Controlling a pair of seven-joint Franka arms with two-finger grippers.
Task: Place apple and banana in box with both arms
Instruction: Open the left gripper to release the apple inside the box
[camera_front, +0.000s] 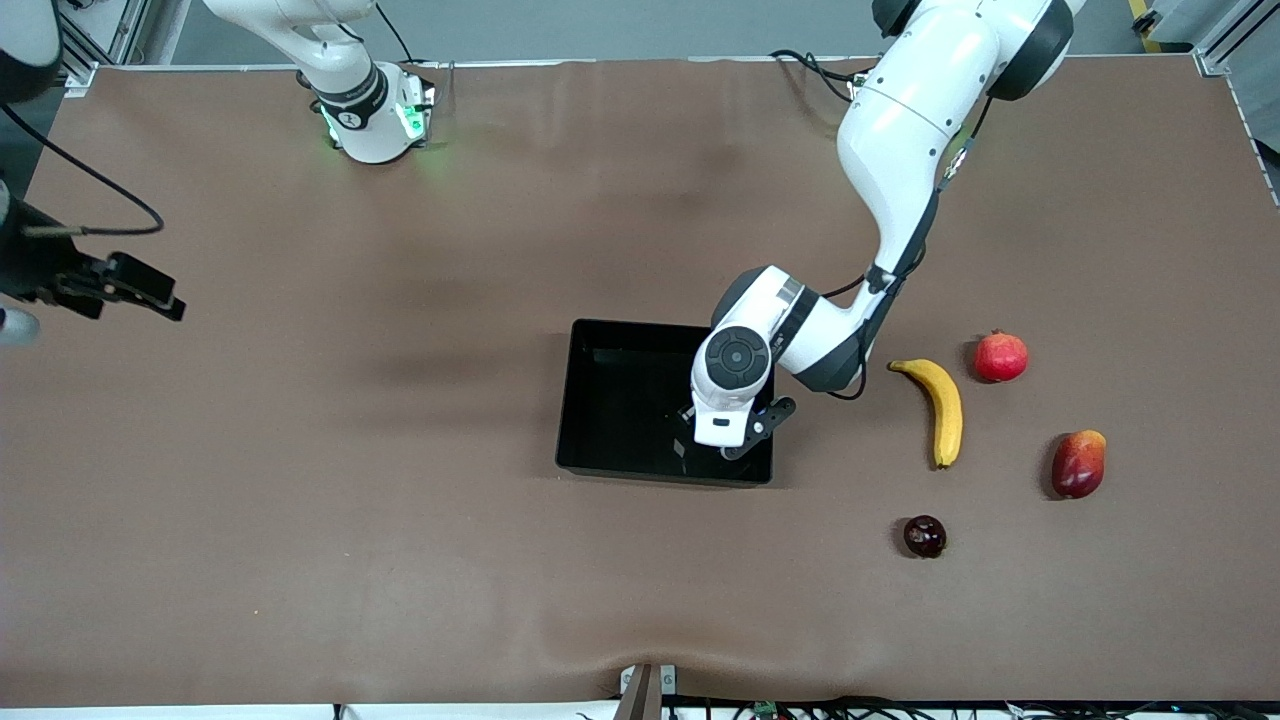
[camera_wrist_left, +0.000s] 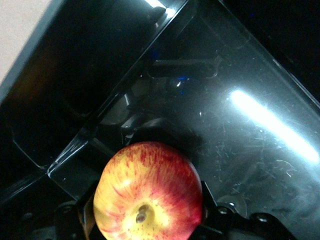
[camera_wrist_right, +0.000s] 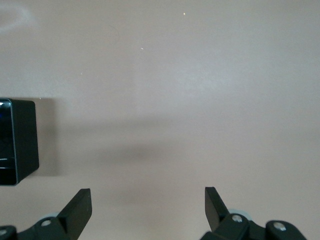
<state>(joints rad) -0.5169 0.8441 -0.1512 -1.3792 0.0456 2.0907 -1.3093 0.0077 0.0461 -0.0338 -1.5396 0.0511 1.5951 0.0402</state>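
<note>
The table (camera_front: 400, 520) carries everything. The 2 arms differ: the left arm reaches down into the box (camera_front: 620, 400), while the right arm moves over bare table at its own end. The box sits mid-table, a black tray with low walls.

The banana (camera_front: 942, 410) lies on the table beside the box, toward the left arm's end, untouched. Around it are 3 other fruits: a pomegranate (camera_front: 1001, 357), a mango-like fruit (camera_front: 1079, 464) and a small dark fruit (camera_front: 925, 536).

The left gripper (camera_wrist_left: 150, 222) is clenched on the apple (camera_wrist_left: 148, 198), held low over the box floor near a corner. The right gripper (camera_wrist_right: 148, 207) is spread wide, holding nothing.

Risk: released this close to the wall, the round apple could roll and knock the rim, or a finger could clip the wall on withdrawal and shift the tray.
</note>
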